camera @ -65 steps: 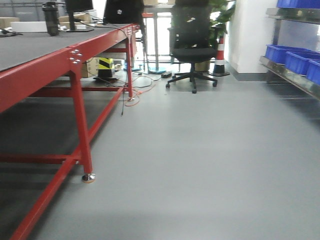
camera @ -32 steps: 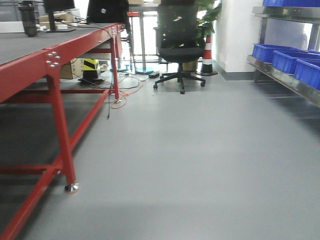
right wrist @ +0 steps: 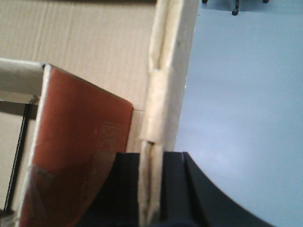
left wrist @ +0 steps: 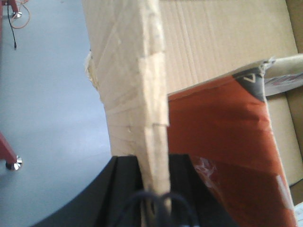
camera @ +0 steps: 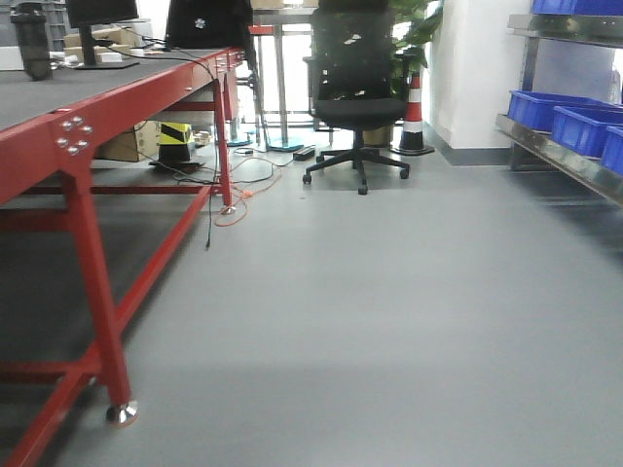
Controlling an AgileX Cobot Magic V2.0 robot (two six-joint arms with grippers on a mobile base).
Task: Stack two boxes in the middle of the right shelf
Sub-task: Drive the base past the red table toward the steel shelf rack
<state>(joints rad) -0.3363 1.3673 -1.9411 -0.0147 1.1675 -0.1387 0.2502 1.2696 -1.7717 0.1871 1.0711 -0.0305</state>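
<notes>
Now the left gripper (left wrist: 155,165) pinches one wall edge of the cardboard box (left wrist: 128,71), and the right gripper (right wrist: 151,158) pinches another. An orange pack (left wrist: 222,151) lies inside, but its print is too blurry to read. Ahead, the grey floor (camera: 389,292) is wide open. The red table (camera: 146,92) is at 9 o'clock, and the shelf (camera: 560,156) with blue bins (camera: 540,105) is at 3 o'clock.

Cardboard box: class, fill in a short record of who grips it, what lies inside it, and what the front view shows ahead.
Left gripper: jaws shut on one wall of the cardboard box
Right gripper: jaws shut on a box wall too
Inside: red-orange flat pack
Ahead left: red-framed table
Ahead right: steel shelf holding blue bins
Middle: office chair on grey floor
</notes>
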